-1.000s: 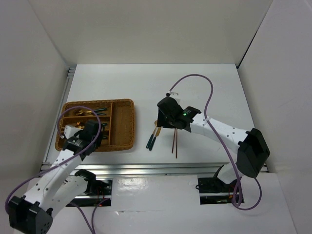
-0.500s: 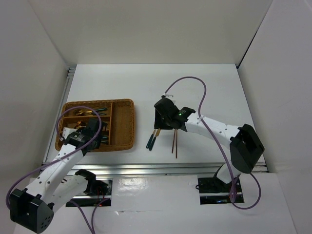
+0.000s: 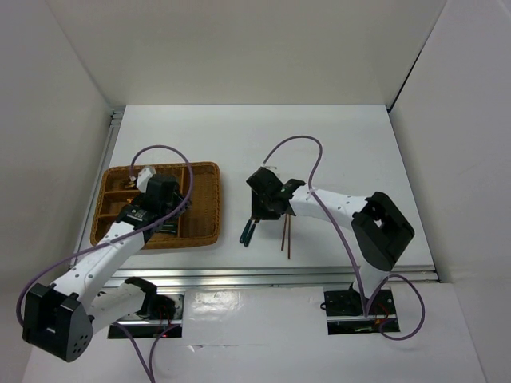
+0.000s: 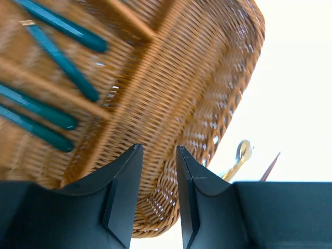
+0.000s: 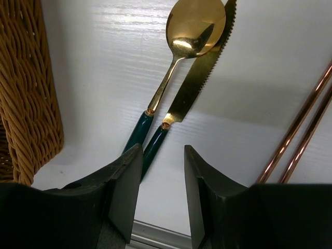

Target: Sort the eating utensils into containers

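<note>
Right gripper: jaws slightly spread, empty. Spoon and knife lie on worktop, handle ends at the gap; chopsticks right. Left gripper: jaws narrowly parted, empty, over wicker tray.

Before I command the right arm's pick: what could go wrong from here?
The spoon and knife lie touching, handles side by side below the open right end effector; closing there could grab both or flick one away. The chopsticks lie close by, so a skidding knife might knock them.
</note>
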Available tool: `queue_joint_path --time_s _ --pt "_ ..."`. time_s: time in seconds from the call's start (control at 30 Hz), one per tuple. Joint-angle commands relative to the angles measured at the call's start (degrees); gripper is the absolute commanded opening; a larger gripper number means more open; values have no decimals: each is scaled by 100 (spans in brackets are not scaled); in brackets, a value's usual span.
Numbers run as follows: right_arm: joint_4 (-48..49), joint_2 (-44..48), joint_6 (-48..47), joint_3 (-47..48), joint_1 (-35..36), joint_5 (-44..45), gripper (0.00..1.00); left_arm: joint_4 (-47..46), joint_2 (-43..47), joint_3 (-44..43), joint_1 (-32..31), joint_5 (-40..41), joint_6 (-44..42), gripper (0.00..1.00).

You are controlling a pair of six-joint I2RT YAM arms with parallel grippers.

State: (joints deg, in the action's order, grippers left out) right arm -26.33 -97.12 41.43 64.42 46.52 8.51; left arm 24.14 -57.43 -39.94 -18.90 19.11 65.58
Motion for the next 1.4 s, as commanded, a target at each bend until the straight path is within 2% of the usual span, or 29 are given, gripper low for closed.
queue_joint_path --time_s 0.0,0.13,0.43,0.7,1.03,1.17,1.23,1.33,1.37 --pt "189 -123 102 18 -29 -60 45 -910 -102 -163 17 -795 -1214 46" --pt "137 -359 225 149 -29 -113 44 -1025 -50 -216 17 -857 -1486 46" --pt "-66 -835 278 492 -29 -219 42 -963 557 -49 17 -304 -1540 46" --pt "-197 -1054 278 703 24 -271 42 -911 496 -40 17 -198 -1645 46" --pt "-786 -1476 331 756 24 63 36 -797 601 -40 17 -145 -1698 46" --pt "-734 -1476 331 703 24 63 26 -797 724 22 17 -92 -1698 46" --pt "-734 -1476 383 773 24 63 16 -867 724 74 17 -250 -1750 46" --pt "-900 -1476 383 1070 24 -7 8 -1313 646 127 17 -863 -1987 51" --pt "-1022 -1355 331 1177 24 -77 8 -1446 593 127 17 -1396 -2040 55"
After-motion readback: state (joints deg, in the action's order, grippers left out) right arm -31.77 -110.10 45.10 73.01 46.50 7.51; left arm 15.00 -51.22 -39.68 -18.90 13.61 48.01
